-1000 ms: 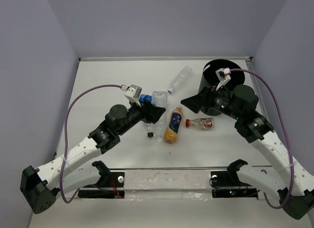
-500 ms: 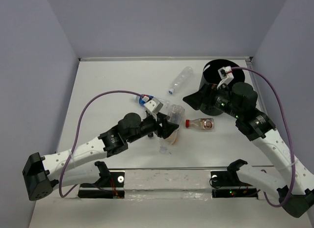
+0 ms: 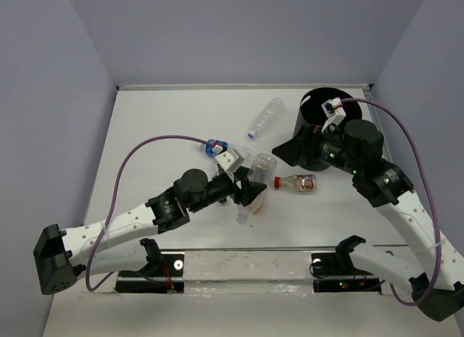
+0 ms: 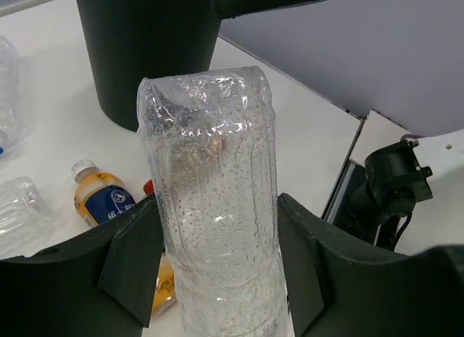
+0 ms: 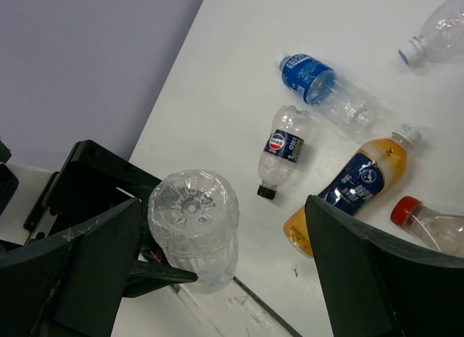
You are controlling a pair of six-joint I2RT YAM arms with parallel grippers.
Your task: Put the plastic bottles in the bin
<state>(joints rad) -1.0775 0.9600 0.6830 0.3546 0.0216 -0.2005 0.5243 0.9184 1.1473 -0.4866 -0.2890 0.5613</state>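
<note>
Condensation beads inside the clear bottle (image 3: 261,167) that our left jaws grasp, lifted off the worktop (image 3: 159,134) at mid-frame so it can travel to the bin (image 3: 310,105) at upper right; our right jaws gape empty beside the bin, seemingly ready to receive it.

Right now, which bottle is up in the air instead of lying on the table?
The big clear bottle, clamped in the left end effector. The others, like the orange juice bottle, lie flat on the table.
</note>
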